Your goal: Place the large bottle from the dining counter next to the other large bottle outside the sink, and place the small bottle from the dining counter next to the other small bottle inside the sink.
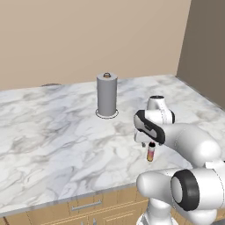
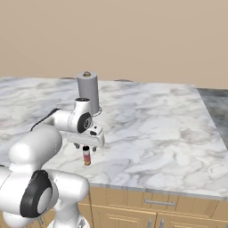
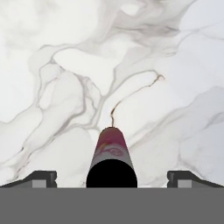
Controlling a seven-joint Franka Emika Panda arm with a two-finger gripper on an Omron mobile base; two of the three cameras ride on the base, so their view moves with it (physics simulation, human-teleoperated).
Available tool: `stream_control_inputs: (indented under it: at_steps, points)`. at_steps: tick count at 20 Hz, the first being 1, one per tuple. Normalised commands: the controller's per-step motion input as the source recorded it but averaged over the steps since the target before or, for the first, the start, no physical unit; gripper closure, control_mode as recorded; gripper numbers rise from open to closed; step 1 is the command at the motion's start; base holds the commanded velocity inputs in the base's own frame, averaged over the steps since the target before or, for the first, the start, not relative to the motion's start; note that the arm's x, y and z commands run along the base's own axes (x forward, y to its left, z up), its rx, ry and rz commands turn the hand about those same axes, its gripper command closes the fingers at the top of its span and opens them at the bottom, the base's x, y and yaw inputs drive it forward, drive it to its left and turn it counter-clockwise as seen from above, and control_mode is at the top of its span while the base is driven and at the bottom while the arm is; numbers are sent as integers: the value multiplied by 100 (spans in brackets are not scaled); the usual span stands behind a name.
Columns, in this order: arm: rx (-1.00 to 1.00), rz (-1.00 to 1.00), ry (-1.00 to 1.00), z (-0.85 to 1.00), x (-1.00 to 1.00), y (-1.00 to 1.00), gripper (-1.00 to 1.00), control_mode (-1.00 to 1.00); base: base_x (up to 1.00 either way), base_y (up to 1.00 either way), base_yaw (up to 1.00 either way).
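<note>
Straddling the tiny pink-to-orange small bottle (image 3: 111, 153) upright on the white-grey veined marble dining counter (image 1: 52, 132), the gripper (image 3: 111, 177) stands wide, unclenched.

glossy white rounded arm links are showing dark bands at the joints behind the gripper (image 1: 150, 145), itself white with small dark fingertips.

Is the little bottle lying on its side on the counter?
No, the little bottle stands upright on the marble counter, with its dark cap on top, right under the open gripper.
</note>
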Motion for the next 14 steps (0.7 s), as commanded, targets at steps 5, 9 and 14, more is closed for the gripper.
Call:
stream_control_inputs:
  at_steps: [5, 9, 14]
  points:
    - [0, 0, 0, 0, 0, 0, 100, -100, 0, 0, 0]
    - [0, 0, 0, 0, 0, 0, 100, -100, 0, 0, 0]
    - [0, 0, 0, 0, 0, 0, 100, -100, 0, 0, 0]
